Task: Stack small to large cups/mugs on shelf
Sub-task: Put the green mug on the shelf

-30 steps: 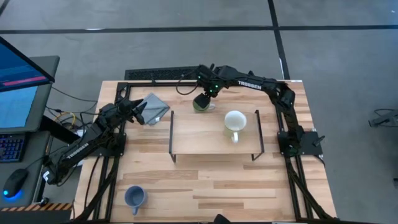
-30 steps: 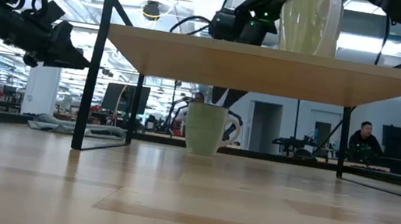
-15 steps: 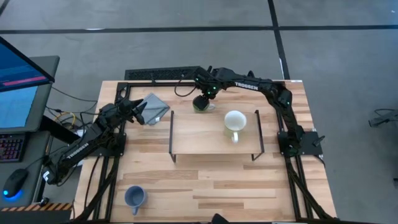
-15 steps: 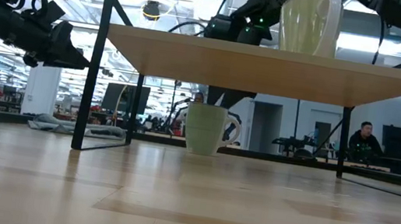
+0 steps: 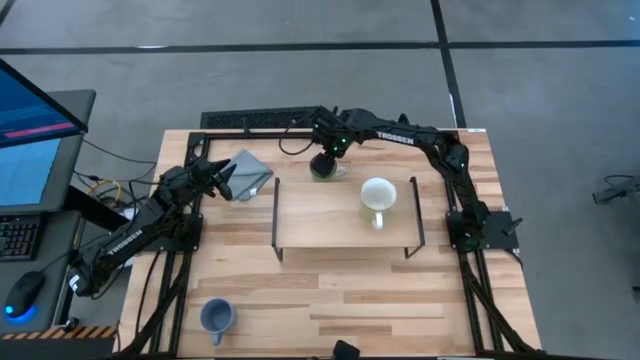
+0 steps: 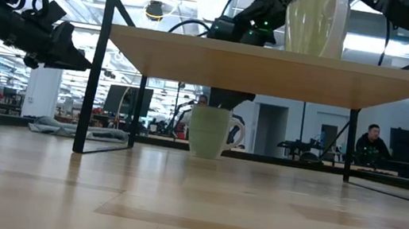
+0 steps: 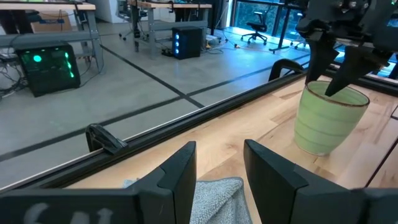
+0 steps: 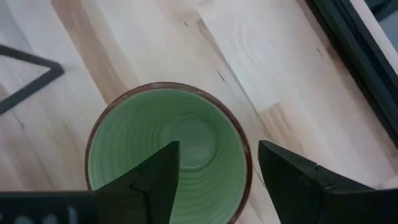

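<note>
You can read "TROSSEN" in white capitals on the right arm [image 5: 398,137] in the high view, along the link reaching over the back of the tabletop. The left arm [image 5: 125,243] carries similar white lettering, also reading "TROSSEN".

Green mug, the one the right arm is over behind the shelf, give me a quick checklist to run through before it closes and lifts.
1. Right gripper lined up with the green mug: ok; one of its fingers sits over the mouth, the other outside the rim.
2. Fingers open for the grasp: ok.
3. Mug upright on the tabletop, behind the shelf: ok.
4. Rim actually gripped: not ok, no closure yet.
5. Free space on the shelf beside the cream mug: ok.
6. Left gripper clear of the path, over the grey cloth: ok.
7. Handle direction of the green mug: to the right in the low view.
</note>
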Robot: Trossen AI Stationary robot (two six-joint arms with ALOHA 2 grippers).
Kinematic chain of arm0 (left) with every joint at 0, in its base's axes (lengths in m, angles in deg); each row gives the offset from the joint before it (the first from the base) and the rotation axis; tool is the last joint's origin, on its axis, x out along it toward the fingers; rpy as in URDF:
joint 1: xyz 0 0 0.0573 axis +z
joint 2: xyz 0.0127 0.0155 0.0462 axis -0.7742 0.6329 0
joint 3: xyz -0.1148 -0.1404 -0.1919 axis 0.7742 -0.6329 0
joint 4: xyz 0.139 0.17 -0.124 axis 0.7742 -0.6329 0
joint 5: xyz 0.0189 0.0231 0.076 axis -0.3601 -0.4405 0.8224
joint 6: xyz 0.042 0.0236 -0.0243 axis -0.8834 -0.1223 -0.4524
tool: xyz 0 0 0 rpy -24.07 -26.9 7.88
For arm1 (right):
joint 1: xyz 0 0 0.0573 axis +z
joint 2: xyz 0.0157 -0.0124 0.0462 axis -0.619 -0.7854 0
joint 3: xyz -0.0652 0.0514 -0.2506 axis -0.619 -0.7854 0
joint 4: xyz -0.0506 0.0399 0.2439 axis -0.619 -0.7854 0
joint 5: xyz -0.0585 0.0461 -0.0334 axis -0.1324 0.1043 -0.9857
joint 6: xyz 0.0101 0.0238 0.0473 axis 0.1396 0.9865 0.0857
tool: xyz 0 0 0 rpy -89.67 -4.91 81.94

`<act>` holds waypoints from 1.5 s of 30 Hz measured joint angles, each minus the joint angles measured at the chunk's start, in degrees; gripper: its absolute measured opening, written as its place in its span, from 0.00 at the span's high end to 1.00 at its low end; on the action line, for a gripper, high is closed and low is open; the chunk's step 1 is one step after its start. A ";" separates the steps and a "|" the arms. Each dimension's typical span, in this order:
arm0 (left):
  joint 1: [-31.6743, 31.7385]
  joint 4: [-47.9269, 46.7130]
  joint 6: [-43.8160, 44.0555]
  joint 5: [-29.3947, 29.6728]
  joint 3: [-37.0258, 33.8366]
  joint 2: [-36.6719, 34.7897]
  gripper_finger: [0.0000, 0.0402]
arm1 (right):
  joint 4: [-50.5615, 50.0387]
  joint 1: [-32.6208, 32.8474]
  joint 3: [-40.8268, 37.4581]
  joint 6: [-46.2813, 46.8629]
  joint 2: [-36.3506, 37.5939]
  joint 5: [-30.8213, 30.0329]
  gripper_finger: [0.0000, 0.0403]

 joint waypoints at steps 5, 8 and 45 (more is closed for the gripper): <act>0.00 0.00 0.28 0.00 0.01 0.00 0.69 | 0.01 -0.01 0.00 -2.04 0.00 0.02 0.41; 0.00 0.00 0.35 0.02 0.01 0.00 0.69 | 0.37 -0.07 0.00 -5.00 0.00 0.00 0.41; -0.01 0.00 0.42 0.11 0.00 0.00 0.69 | 2.61 0.28 -0.11 -22.68 -1.66 0.20 0.41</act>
